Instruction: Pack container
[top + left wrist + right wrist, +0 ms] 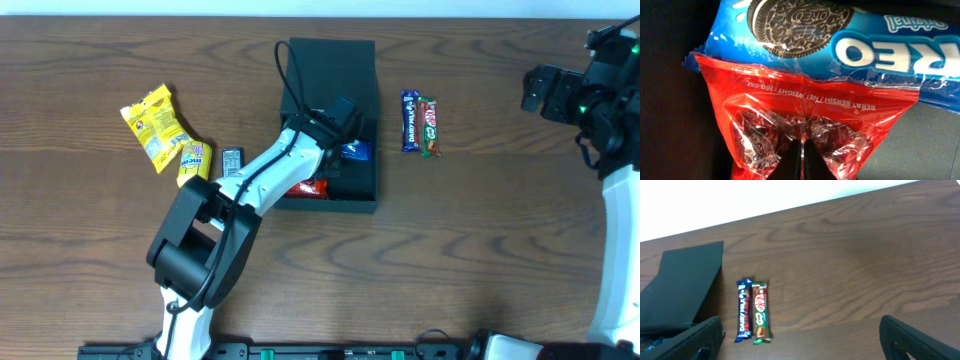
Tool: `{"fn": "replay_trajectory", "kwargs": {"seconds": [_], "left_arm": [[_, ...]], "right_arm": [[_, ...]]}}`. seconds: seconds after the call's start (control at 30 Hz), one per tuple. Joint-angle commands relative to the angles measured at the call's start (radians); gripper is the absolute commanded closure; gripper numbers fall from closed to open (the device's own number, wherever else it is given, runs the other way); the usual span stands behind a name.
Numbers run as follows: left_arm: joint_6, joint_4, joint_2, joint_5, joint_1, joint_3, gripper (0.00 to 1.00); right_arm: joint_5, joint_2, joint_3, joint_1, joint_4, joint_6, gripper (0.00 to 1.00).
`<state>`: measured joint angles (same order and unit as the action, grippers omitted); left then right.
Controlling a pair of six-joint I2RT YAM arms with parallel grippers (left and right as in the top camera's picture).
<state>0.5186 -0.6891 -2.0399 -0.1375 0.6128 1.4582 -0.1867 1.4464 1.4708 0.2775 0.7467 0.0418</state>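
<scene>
At the centre of the overhead view sits the container (pixel 345 206), its flap lid folded back toward the top of the frame, and our left arm reaches down into it. Low in the left wrist view the left gripper (pixel 802 160) has its jaws pressed flat together. The clear film of the red packet (pixel 805 105) puckers toward the tips, so we judge that it is pinched there by its middle. That packet's upper edge overlaps the Oreo packet (pixel 840 35), which already lies inside.

To finish this step well, we should lower until the red packet rests on the container floor beside the Oreo packet, not on top of it. We should part the jaws only then, and lift straight up to stay off the dark walls and the flap.

Our right gripper (pixel 801 337) hovers spread wide and empty in the upper right of the overhead view. The Dairy Milk bar (pixel 409 121) and KitKat bar (pixel 429 127) lie side by side just right of the container. Two yellow packets (pixel 152 125) and a small dark one (pixel 232 158) wait at the left.

We work on a table (pixel 500 250) of dark brown wood grain, matte and level. A pale, featureless wall runs along the top of the right wrist view.
</scene>
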Motion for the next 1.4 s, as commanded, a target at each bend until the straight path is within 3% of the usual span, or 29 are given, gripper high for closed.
{"fn": "replay_trajectory", "kwargs": {"seconds": [0.0, 0.27, 0.63, 0.93, 1.37], "left_arm": [[-0.011, 0.001, 0.000, -0.006, -0.008, -0.050, 0.94], [-0.078, -0.022, 0.008, -0.027, -0.014, -0.014, 0.94], [-0.130, -0.173, 0.131, -0.039, -0.014, 0.095, 0.94], [-0.129, -0.190, 0.130, 0.088, -0.014, 0.014, 0.94], [-0.122, -0.121, 0.130, 0.103, -0.014, -0.099, 0.94]], "right_arm": [[-0.005, 0.002, 0.003, 0.010, 0.001, 0.013, 0.01], [-0.005, 0.002, 0.003, 0.010, 0.001, 0.013, 0.01], [-0.005, 0.002, 0.003, 0.010, 0.002, 0.014, 0.01], [-0.005, 0.002, 0.003, 0.010, -0.002, 0.014, 0.01], [-0.005, 0.002, 0.003, 0.010, -0.005, 0.033, 0.01]]}}
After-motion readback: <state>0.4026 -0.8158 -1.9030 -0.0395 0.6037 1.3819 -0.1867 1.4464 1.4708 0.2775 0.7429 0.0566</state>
